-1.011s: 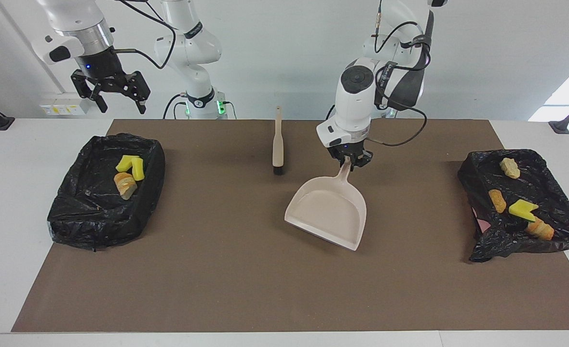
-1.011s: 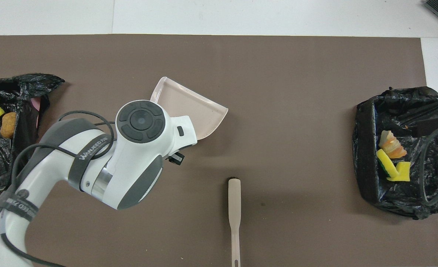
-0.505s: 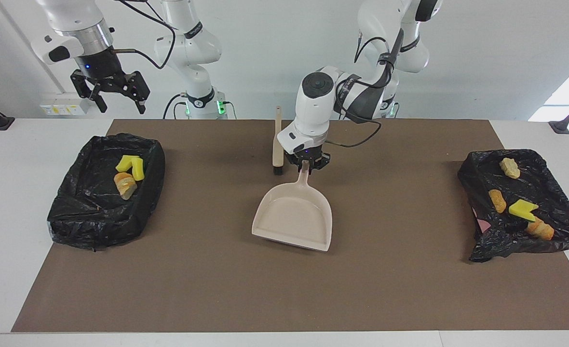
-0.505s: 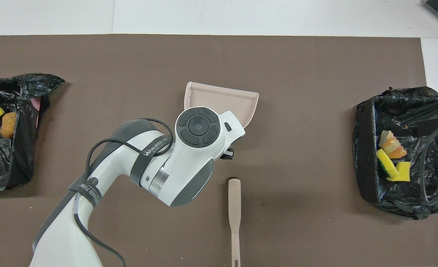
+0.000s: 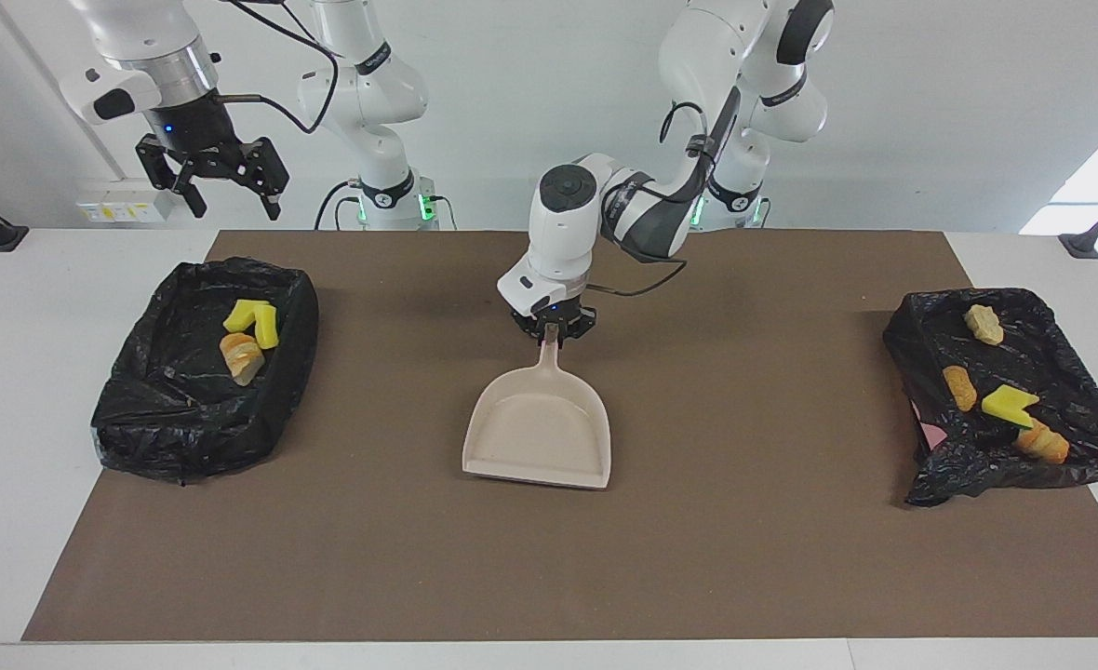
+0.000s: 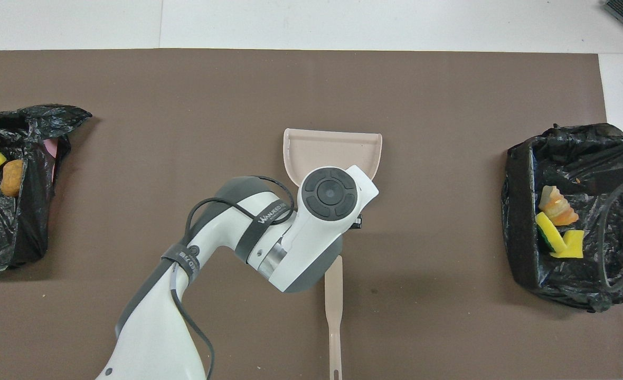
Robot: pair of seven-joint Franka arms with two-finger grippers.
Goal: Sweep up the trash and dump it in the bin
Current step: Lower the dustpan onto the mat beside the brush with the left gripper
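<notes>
My left gripper (image 5: 552, 333) is shut on the handle of the beige dustpan (image 5: 540, 433), over the middle of the brown mat. The pan (image 6: 332, 150) is empty, and its mouth faces away from the robots. Whether it rests on the mat or hangs just above it I cannot tell. Yellow and bread-like trash (image 5: 249, 337) lies in the black-lined bin (image 5: 167, 409) at the right arm's end. More trash (image 5: 1007, 402) lies in the black-lined bin (image 5: 1051, 372) at the left arm's end. My right gripper (image 5: 212, 177) waits open, high over the table's edge by its bin.
A beige brush (image 6: 333, 306) lies on the mat (image 5: 791, 558) nearer to the robots than the dustpan, partly under my left arm's wrist. No loose scraps show on the mat. White table (image 5: 9, 391) borders the mat at both ends.
My left arm has carried the dustpan from the left arm's side to the middle of the mat and turned it to face straight away from the robots. The right arm has not moved.
</notes>
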